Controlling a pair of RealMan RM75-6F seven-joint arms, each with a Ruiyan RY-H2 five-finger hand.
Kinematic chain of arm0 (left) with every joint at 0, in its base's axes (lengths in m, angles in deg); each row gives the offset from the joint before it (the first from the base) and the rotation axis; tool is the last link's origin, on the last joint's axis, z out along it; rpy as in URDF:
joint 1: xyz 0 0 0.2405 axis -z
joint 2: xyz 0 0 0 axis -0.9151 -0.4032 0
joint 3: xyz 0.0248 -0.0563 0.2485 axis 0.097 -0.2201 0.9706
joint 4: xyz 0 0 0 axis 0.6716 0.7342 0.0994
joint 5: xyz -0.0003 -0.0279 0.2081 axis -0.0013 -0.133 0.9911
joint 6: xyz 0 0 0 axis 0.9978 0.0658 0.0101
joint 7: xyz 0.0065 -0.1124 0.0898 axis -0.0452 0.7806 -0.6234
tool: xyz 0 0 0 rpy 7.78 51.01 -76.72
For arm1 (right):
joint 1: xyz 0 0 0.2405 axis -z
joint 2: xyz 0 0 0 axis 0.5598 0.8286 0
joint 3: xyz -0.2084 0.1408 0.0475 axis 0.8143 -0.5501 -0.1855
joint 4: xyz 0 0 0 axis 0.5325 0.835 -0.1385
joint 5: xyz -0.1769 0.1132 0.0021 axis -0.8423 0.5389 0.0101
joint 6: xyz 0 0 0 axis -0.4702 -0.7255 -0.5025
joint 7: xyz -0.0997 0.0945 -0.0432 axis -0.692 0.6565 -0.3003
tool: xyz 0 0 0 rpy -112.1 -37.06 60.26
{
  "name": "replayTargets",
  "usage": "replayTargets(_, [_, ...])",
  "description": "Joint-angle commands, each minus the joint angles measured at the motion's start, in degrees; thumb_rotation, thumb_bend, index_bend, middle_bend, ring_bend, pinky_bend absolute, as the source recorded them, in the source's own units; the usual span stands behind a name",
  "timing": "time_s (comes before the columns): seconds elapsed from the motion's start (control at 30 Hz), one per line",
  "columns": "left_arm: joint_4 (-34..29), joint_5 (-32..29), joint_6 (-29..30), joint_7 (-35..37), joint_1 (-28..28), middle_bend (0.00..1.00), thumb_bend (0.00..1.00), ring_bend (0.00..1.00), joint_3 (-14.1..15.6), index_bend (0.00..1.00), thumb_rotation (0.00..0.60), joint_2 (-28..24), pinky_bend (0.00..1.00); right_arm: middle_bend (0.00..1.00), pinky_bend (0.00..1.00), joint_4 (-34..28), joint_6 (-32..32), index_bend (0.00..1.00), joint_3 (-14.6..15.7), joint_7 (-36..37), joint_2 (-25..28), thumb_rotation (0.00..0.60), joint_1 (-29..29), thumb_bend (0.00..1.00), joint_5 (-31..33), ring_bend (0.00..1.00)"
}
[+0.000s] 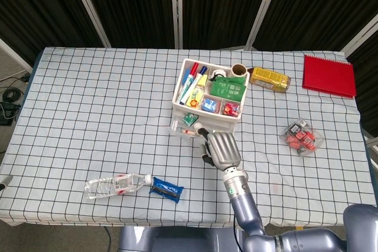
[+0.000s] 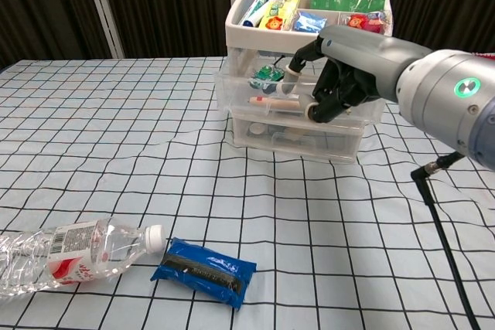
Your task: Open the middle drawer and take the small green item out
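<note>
Nearest the desk edge: a crushed clear water bottle (image 2: pixel 66 253) lies on its side on the checked desk (image 2: pixel 116 129), and a blue snack packet (image 2: pixel 204 271) lies just beside its cap.
My right robot hand: my right robot hand (image 2: pixel 336 75) is at the front of the drawer unit (image 2: pixel 298 98), fingers curled in against the drawer fronts; I cannot tell whether it grips the drawer front or only presses on it.
My left robot hand: only a fingertip shows, at the left edge of the head view.
Middle drawer: the middle drawer (image 2: pixel 267 102) looks drawn out a little toward me, a pen-like stick lying in it.
Small green item: the small green item (image 2: pixel 267 76) shows behind the clear plastic just left of my fingertips; in the head view it peeks out at the unit's front (image 1: pixel 189 119).
Progress: I judge the opening begun, with reaching in and lifting the item out left.
Farther back: the top tray (image 1: pixel 184 84) holds markers and packets; a yellow box (image 1: pixel 270 79), a red notebook (image 1: pixel 329 75) and a clear pack of red pieces (image 1: pixel 302 137) lie off to the right.
In the way: only my own fingers crowd the opening.
</note>
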Motion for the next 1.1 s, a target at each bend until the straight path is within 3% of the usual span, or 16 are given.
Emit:
replayTargets(0.03, [0.0, 0.0, -0.1, -0.2, 0.0, 0.00, 0.05, 0.00, 0.0, 0.00, 0.600, 0.0, 0.00, 0.91, 0.75, -0.8, -0.4, 0.45, 0.5, 0.3, 0.3, 0.600, 0.3, 0.50, -0.5, 0.89])
replayTargets(1.1, [-0.6, 1.0, 0.4, 0.0, -0.3, 0.00, 0.05, 0.00, 0.5, 0.00, 0.600, -0.4, 0.00, 0.91, 0.75, -8.0, -4.3, 0.48, 6.7, -0.9, 3.6, 0.600, 3.6, 0.50, -4.4, 0.89])
